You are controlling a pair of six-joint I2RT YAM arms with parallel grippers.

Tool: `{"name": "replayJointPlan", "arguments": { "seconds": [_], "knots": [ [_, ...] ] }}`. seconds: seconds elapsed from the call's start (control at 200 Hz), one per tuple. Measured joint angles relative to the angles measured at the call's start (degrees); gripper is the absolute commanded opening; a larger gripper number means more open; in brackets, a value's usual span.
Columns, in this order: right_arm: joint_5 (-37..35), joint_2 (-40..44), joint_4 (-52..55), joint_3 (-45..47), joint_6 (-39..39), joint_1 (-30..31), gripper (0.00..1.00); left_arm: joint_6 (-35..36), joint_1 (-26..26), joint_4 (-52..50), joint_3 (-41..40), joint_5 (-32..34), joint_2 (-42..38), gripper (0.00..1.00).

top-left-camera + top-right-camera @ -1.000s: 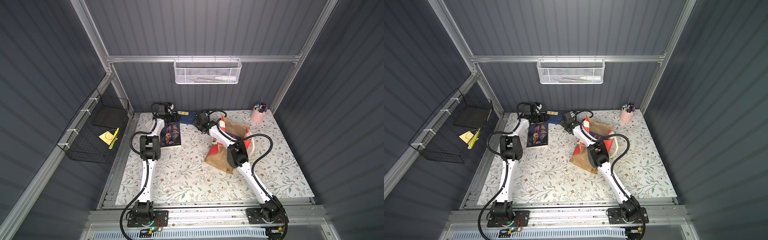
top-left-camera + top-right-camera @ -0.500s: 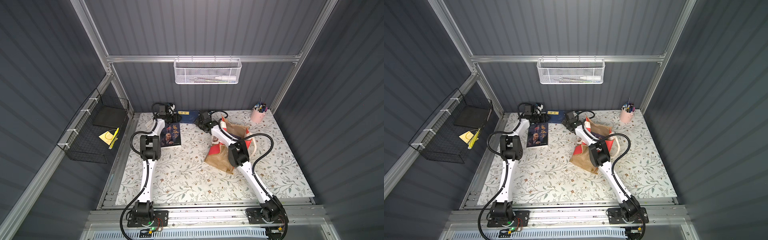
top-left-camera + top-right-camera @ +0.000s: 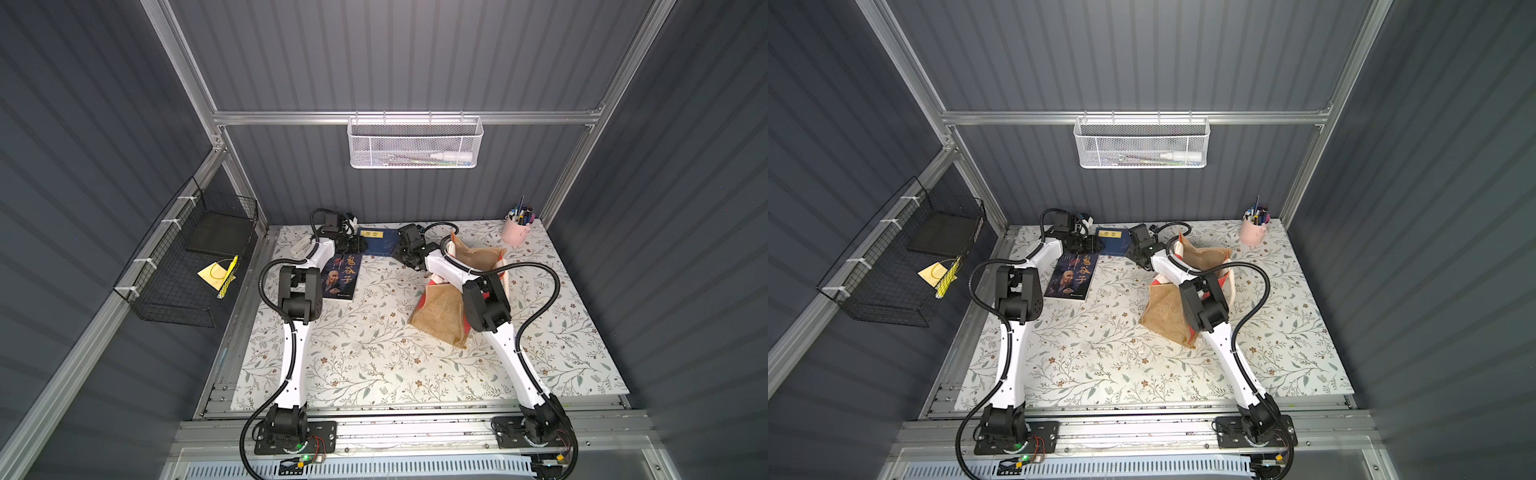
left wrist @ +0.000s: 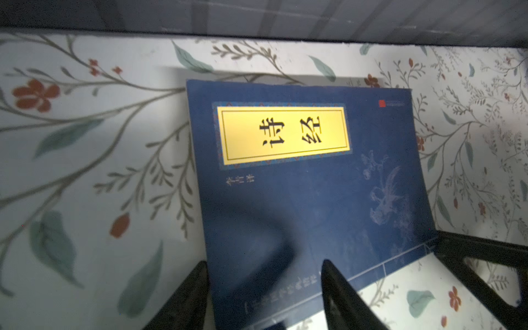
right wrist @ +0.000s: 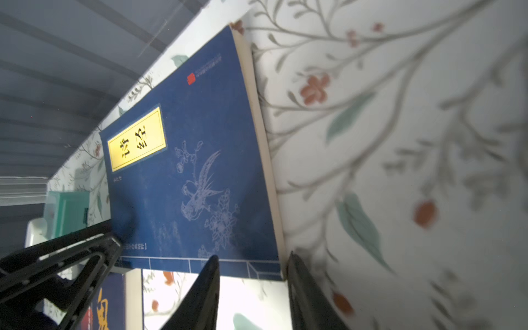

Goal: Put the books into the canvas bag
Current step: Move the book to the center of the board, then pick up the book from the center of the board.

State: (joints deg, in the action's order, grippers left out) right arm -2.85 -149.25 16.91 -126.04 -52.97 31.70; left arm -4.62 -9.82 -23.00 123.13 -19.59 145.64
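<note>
Step in hand: pickup of the navy book (image 4: 308,183), which lies flat at the back of the table (image 3: 374,361), not yet lifted.

- Left gripper (image 4: 263,263) is spread, one finger off the book's side edge and the other over the cover.
- Right gripper (image 5: 253,257) is also spread, straddling a corner. It probably makes no contact, though blur leaves that unsure.

The next move likely calls for a firm pinch on an edge, then a carry to the canvas bag (image 3: 440,307), which sits open-mouthed under the right arm.

Only the top views show the bag and the whole cover of the portrait book (image 3: 343,276). Only the right wrist view shows the navy book's page edge and a mint-green object (image 5: 68,211) beyond it.
</note>
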Motion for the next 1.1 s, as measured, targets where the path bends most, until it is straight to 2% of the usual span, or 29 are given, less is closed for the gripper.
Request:
{"name": "replayJointPlan", "arguments": {
  "seconds": [0.16,0.315,0.445,0.555,0.705,0.896,1.096],
  "knots": [
    [-0.61,6.84,-1.01,11.02,0.68,1.53,0.42,-0.07,-1.36,0.66,-8.90,1.40,-5.62,0.60],
    [-1.84,12.31,-0.83,19.26,1.01,5.77,0.43,-0.42,-1.42,2.21,-18.93,2.78,-12.04,0.61],
    [-1.86,18.23,-0.39,27.98,0.44,12.24,0.45,-0.50,-1.40,3.41,-25.03,3.19,-16.52,0.61],
    [0.74,22.69,-1.77,34.64,-0.11,19.52,0.51,-0.63,-1.97,3.61,-28.87,0.92,-19.80,0.62],
    [3.39,27.08,-2.40,37.16,0.55,26.71,0.55,-1.60,-5.03,0.68,-31.21,-2.54,-22.56,0.62],
    [2.05,35.89,2.34,37.55,2.84,25.35,0.61,-2.47,-6.75,-2.14,-35.19,-2.64,-27.56,0.66],
    [-0.39,41.99,8.48,39.56,4.87,22.51,0.62,-5.62,-5.97,-3.39,-43.85,3.15,-39.23,0.70]
  ]
}}
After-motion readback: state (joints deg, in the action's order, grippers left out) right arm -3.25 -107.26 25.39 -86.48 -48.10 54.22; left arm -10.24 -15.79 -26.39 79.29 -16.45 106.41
